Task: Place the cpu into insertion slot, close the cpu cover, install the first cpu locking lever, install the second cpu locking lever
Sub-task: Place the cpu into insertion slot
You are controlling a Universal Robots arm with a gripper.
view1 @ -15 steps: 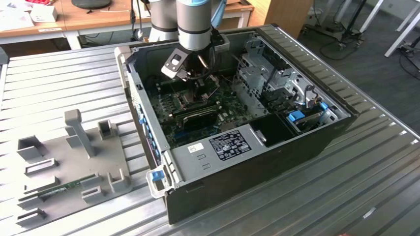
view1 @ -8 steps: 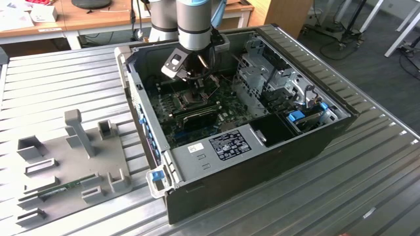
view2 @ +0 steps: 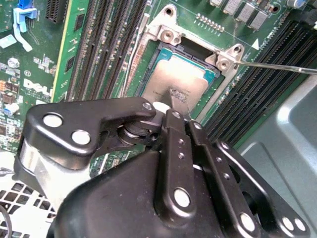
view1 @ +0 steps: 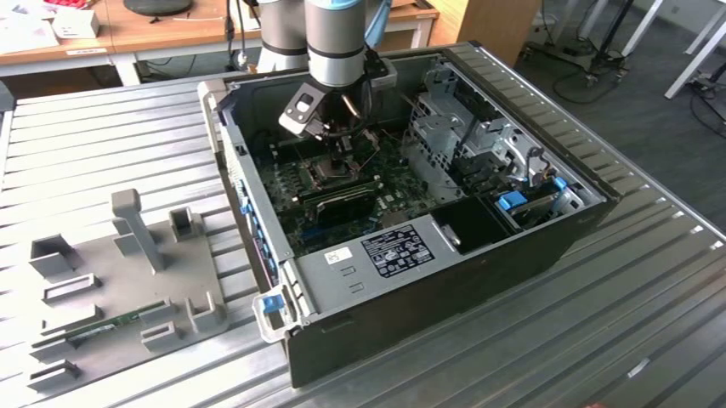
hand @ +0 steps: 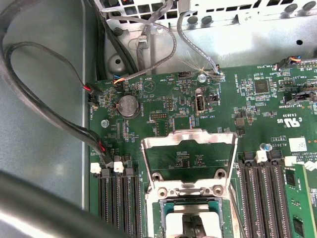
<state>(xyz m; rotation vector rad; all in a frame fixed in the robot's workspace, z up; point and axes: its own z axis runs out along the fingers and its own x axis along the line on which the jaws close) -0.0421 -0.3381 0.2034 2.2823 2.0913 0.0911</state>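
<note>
The silver-grey cpu [view2: 173, 74] lies in the insertion slot [view2: 166, 49], a dark square socket on the green board. My gripper [view2: 173, 100] is shut, and its narrow tip rests on the cpu's top face. The cpu cover [hand: 187, 135], a silvery frame with a square window, stands open and folded back beyond the insertion slot [hand: 163, 208]. A thin locking lever [view2: 277, 67] sticks out sideways past the socket's corner. In the exterior view my gripper [view1: 338, 144] reaches down into the open computer case, just above the insertion slot [view1: 329, 176].
Long black memory slots [view2: 106, 44] flank the socket on both sides. Black cables [hand: 49, 99] run along the case wall. A metal drive cage [view1: 454, 127] fills the case on the exterior view's right. A grey fixture plate [view1: 125, 272] lies on the ribbed table [view1: 635, 280].
</note>
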